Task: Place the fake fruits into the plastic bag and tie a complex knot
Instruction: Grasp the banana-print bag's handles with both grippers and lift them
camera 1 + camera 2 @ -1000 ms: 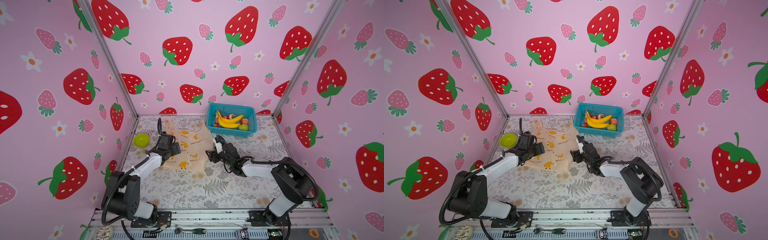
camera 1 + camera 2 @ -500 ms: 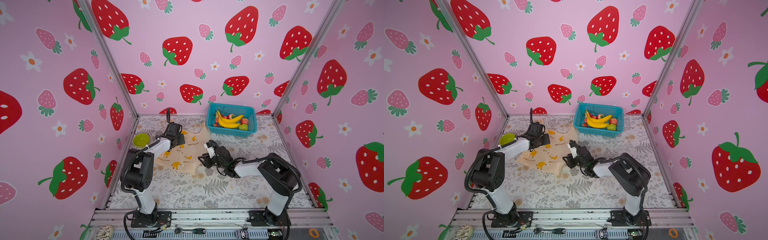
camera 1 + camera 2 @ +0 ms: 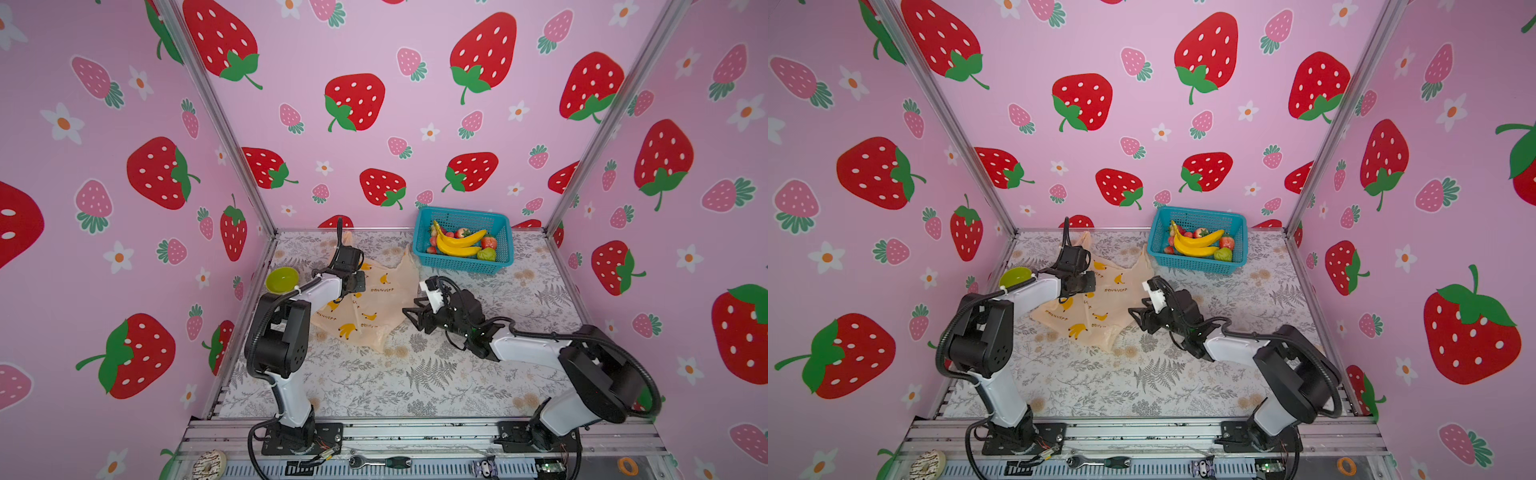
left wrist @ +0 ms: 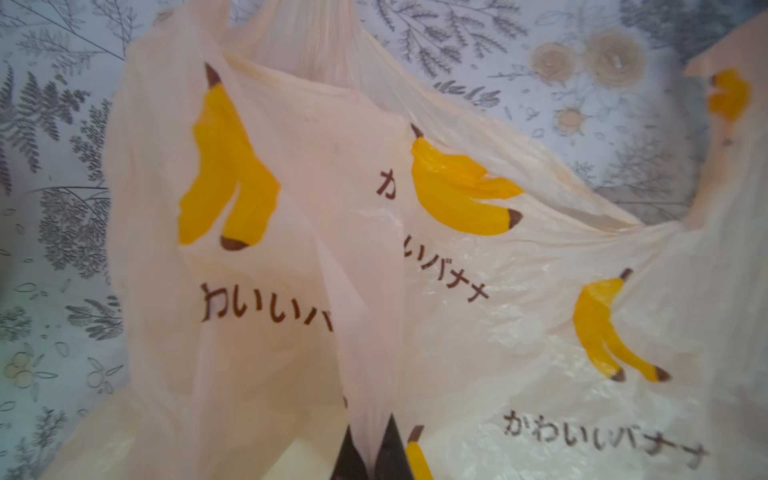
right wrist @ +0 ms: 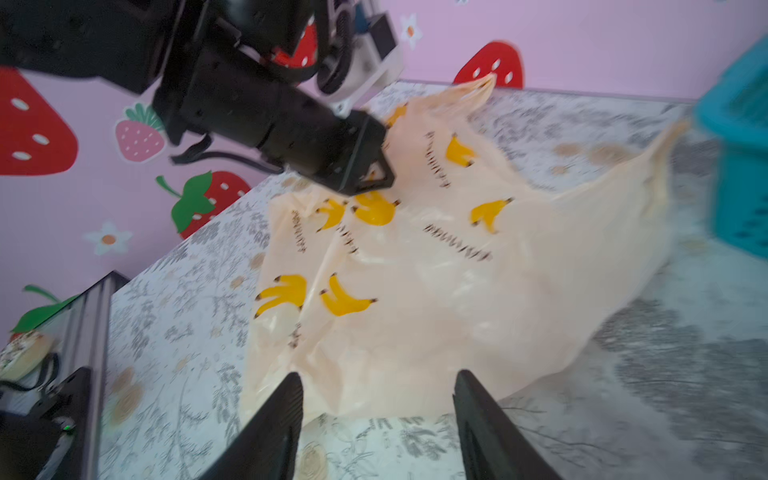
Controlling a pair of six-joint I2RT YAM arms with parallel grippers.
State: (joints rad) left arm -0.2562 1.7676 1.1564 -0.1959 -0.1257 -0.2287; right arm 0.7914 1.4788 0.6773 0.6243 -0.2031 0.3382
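Note:
The plastic bag (image 3: 374, 303) (image 3: 1100, 299) lies rumpled on the floral table, pale peach with printed yellow bananas. Its two handle strips (image 3: 409, 255) point toward the back wall, apart from each other, and no knot is in view. My left gripper (image 4: 370, 449) (image 3: 353, 282) is shut on a pinched fold of the bag's film. My right gripper (image 5: 378, 378) (image 3: 409, 316) stands open at the bag's right edge with nothing between its fingers. The fake fruits sit in the blue basket: yellow bananas (image 3: 459, 245), strawberries (image 3: 489, 242) and a green fruit (image 3: 486, 254).
The blue mesh basket (image 3: 461, 212) stands at the back right, close to the bag's right handle. A lime-green bowl (image 3: 282, 279) sits at the left wall beside my left arm. On the front rail lie a ratchet tool (image 3: 378, 461) and a donut (image 3: 210, 465).
My left arm raised its elbow, drew the gripper toward the back and shut its jaws on the bag. The bag shifted left. My right gripper moved slightly left and its jaws are less open than before.

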